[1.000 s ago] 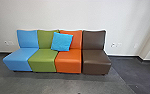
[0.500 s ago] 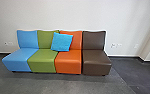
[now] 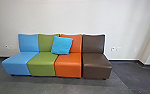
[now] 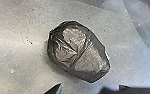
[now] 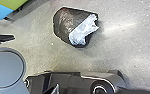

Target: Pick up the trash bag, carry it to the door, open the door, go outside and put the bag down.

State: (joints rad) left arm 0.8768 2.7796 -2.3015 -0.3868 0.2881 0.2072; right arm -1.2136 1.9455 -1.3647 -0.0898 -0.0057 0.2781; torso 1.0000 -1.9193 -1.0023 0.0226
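On the smooth grey floor (image 4: 18, 67) lies the crumpled black plastic trash bag (image 4: 78, 51), slumped on its side, with neither of my grippers holding it. How far apart either one stands I cannot tell. The thin film worries me most: if I pinch a single loose fold, the weight inside could tear it or draw it out of my grip. A pale, ragged white patch (image 5: 82, 31) on one side may be a slick lining or a weak spot, a poor place to grab. Pressing off-centre would probably roll the bag or skid it away. Lifted carelessly, it could swing against the row of blue, green, orange and brown padded seats (image 3: 68, 63), whose near corner is cut off in my right wrist view. The bag's underside is hidden, its contents are unknown, and I cannot make out a knot or an opening.
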